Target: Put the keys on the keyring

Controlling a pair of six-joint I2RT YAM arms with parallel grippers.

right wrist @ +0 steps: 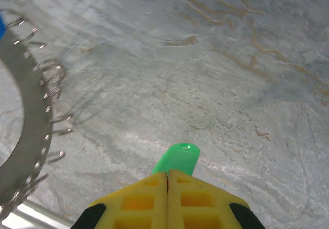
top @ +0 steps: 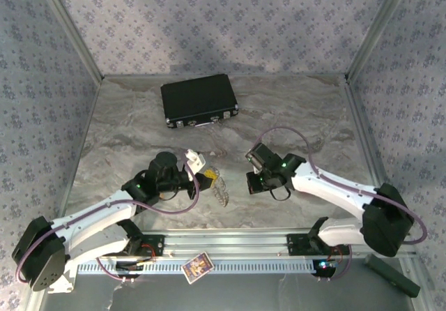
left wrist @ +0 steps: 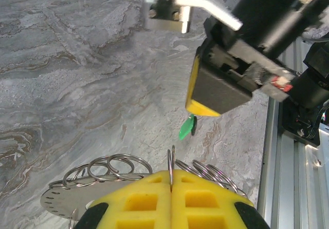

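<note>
The left hand (left wrist: pixel 171 180) clamps the silvery keyring (left wrist: pixel 119 165) by a wire loop; the right hand (right wrist: pixel 167 178) pinches the green key (right wrist: pixel 179 158) over open marbled table (right wrist: pixel 231 59).

The left gripper (top: pixel 209 180) is reaching over the marbled table (top: pixel 313 116), and the silvery keyring (top: pixel 221 191) is sitting right at the tips of its yellow fingers (top: pixel 207 178). The right gripper (top: pixel 249 183) is pointing back from the ring's other side, near it. A black case (top: pixel 198 102) is lying well beyond both sets of fingers, and a patterned card (top: pixel 197 266) is resting well behind them.
</note>
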